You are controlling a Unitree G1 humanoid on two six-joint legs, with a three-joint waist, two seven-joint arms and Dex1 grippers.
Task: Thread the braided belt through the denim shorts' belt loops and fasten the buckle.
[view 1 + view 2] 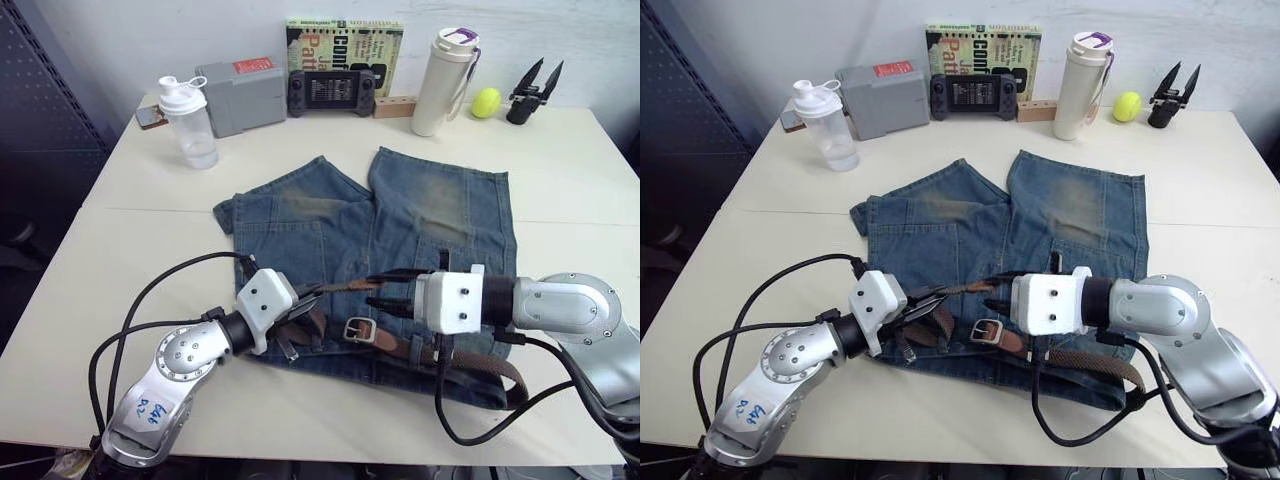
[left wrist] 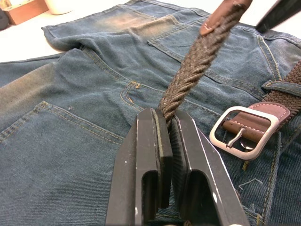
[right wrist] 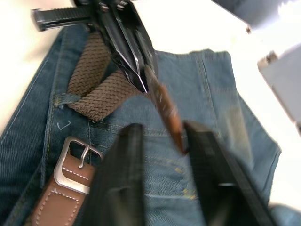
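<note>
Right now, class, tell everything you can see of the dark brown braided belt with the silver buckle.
The dark brown braided belt is a narrow woven strap, apparently fabric, with smooth brown leather-like ends. It lies along the waistband of the faded blue denim shorts, passing under at least one belt loop. Its silver rectangular buckle, prong included, rests flat and unfastened on the denim. The free tip is raised off the cloth: the left gripper is shut on the braid, and the right gripper stands open around the tip.
</note>
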